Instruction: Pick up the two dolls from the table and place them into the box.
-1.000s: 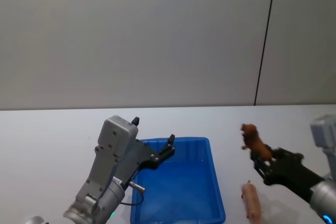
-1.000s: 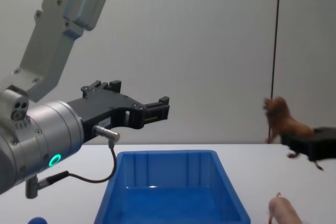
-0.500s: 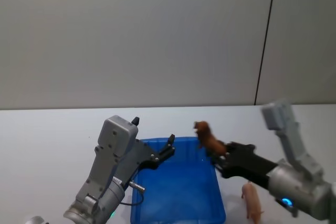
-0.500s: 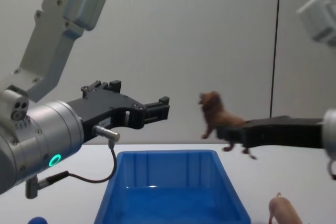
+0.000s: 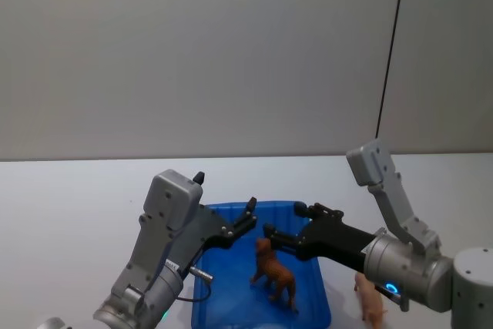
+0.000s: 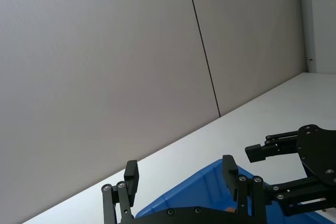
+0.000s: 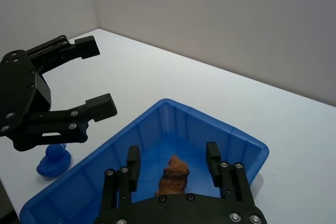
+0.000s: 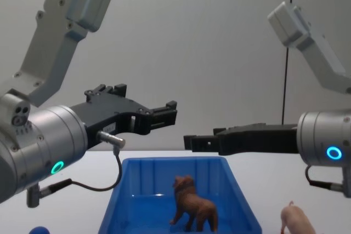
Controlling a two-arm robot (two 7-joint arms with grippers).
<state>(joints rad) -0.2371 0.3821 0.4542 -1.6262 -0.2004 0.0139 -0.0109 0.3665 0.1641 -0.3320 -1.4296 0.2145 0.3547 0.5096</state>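
Note:
The brown lion doll (image 5: 275, 271) (image 8: 192, 207) (image 7: 173, 174) stands upright inside the blue box (image 5: 231, 209) (image 8: 164, 162) (image 7: 210, 120), touched by no finger. My right gripper (image 5: 283, 219) (image 8: 200, 140) (image 7: 173, 157) hovers just above it, open and empty. The pale pink pig doll (image 5: 372, 303) (image 8: 296, 221) lies on the white table (image 5: 69, 206) to the right of the box. My left gripper (image 5: 246, 217) (image 8: 164, 112) (image 6: 180, 171) hangs open and empty over the box's far left part; the right wrist view shows this left gripper (image 7: 92, 77) farther off.
A small blue duck-like toy (image 7: 52, 158) (image 8: 38, 229) sits on the table left of the box. A grey wall with a dark vertical seam (image 5: 389, 59) stands behind the table. The tabletop stretches open to the far left and right.
My right gripper carried the lion leftward from the table's right side to over the box, then opened; the lion dropped into the box. The left arm and the pig stayed put.

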